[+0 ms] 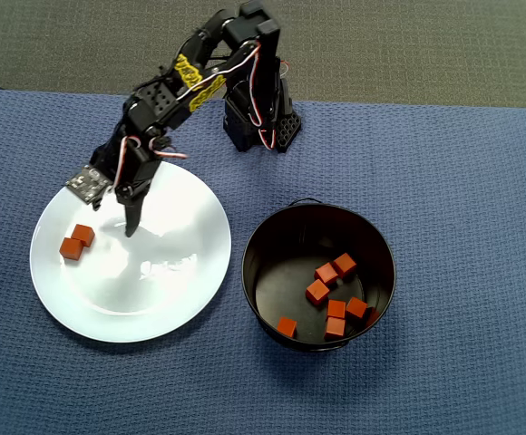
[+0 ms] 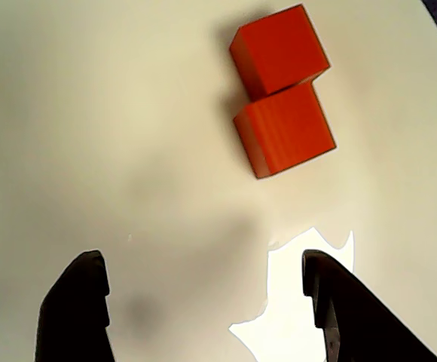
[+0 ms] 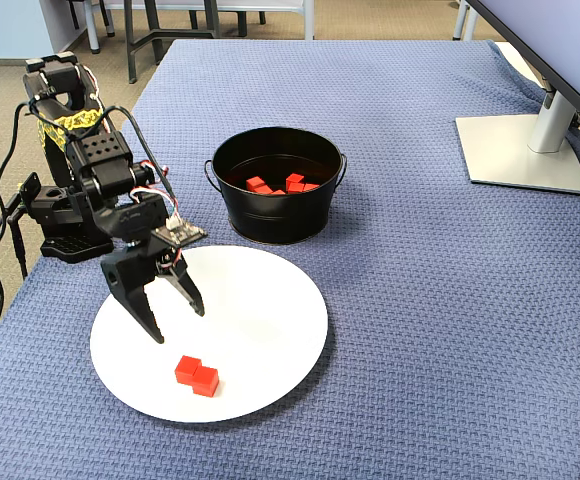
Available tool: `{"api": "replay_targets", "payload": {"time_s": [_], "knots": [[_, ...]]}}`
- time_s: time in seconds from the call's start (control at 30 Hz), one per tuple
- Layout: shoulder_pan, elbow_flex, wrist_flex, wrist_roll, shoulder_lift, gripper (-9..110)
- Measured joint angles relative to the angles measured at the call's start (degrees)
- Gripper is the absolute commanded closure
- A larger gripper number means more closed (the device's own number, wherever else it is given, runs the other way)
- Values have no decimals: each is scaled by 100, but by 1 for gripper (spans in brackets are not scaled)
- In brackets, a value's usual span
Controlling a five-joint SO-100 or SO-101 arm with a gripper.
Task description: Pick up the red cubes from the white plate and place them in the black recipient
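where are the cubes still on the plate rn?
Two red cubes sit touching each other near the left edge of the white plate in the overhead view, just left of the open gripper above the plate.

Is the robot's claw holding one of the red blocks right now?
No. The claw is open and empty above the white plate; the two red cubes on it lie untouched.

The wrist view cuts off both black fingers (image 2: 83,309) at the bottom edge. In the fixed view, the deep black metal pot (image 3: 275,215) hides some of its small orange-red cubes (image 3: 288,184) behind the near wall.
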Motion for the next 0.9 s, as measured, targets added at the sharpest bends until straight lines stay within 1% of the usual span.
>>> {"api": "replay_targets", "payload": {"time_s": [0.13,0.33,0.67,0.73,0.83,0.9], "knots": [[70,-360,18,-123,-492,77],[299,-633,-325,-316,-1116,77],[343,-1380,-396,-325,-1749,79],[352,-1477,-413,-299,-1837,81],[343,-1652,-536,-193,-2021,90],[343,-1740,-562,-132,-2118,101]]}}
